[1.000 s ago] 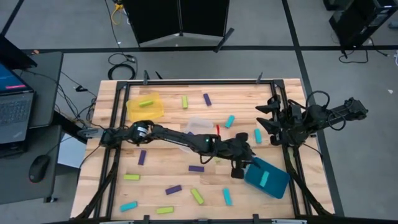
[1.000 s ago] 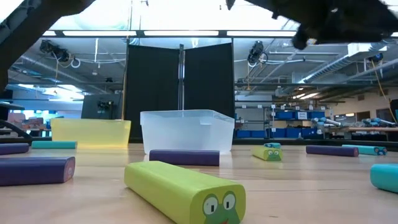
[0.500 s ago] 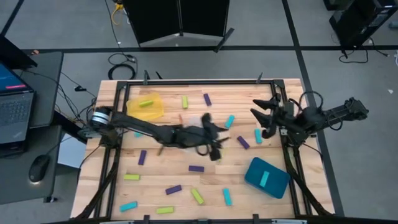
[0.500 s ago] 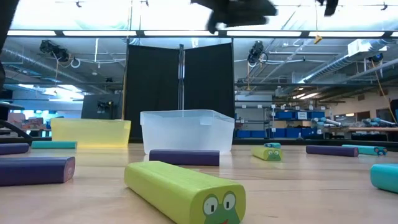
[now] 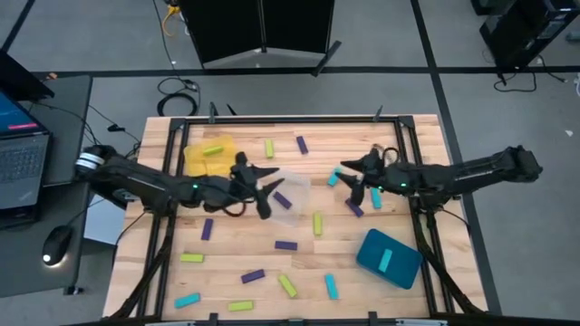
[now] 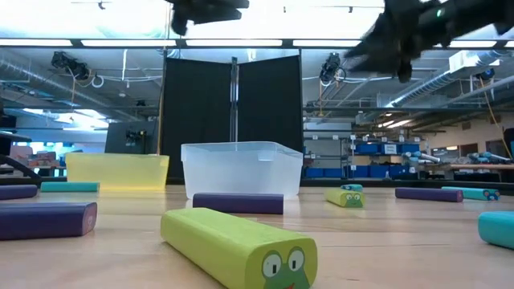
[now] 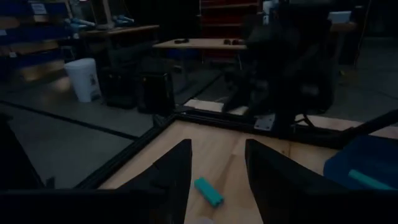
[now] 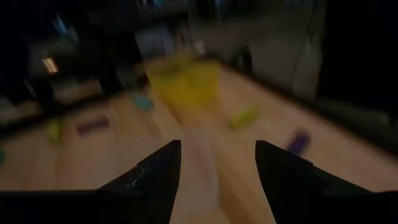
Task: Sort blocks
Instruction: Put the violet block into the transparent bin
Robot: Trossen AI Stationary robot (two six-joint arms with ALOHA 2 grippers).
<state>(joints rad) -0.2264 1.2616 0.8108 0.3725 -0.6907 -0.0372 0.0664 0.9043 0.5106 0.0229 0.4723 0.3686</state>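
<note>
High view: both your arms are out over the middle of the table at once, so that's where I'd watch for trouble.
Left gripper (image 5: 260,187): sits left of frame centre, right at the left edge of the clear tray (image 5: 297,185). Its wrist view shows a gap between the fingers with nothing in it, so it's empty and partly open.
Right gripper (image 5: 355,179): right of centre, hanging over a purple block (image 5: 353,208) and two cyan ones (image 5: 375,198). Fingers apart, nothing between them.
Blocks: scattered all over. One lime block (image 5: 213,150) is in the yellow tray (image 5: 194,162) at upper left, one cyan block (image 5: 386,262) in the teal tray (image 5: 370,256) at lower right, and a purple one (image 5: 283,201) is visible through the clear tray. More lie loose across the lower half of the frame, like the lime one (image 5: 287,286) at bottom centre.
Risk, collision: the two grippers are near each other with only the clear tray between, so if you send both inward they could clip.
Risk, tray shove: the left fingers are so close to the clear tray that a low swing would probably push or tip it.
Risk, wrong pick: the purple and cyan blocks under the right gripper lie close together, so a sloppy descent could knock one aside or grab the wrong colour.
</note>
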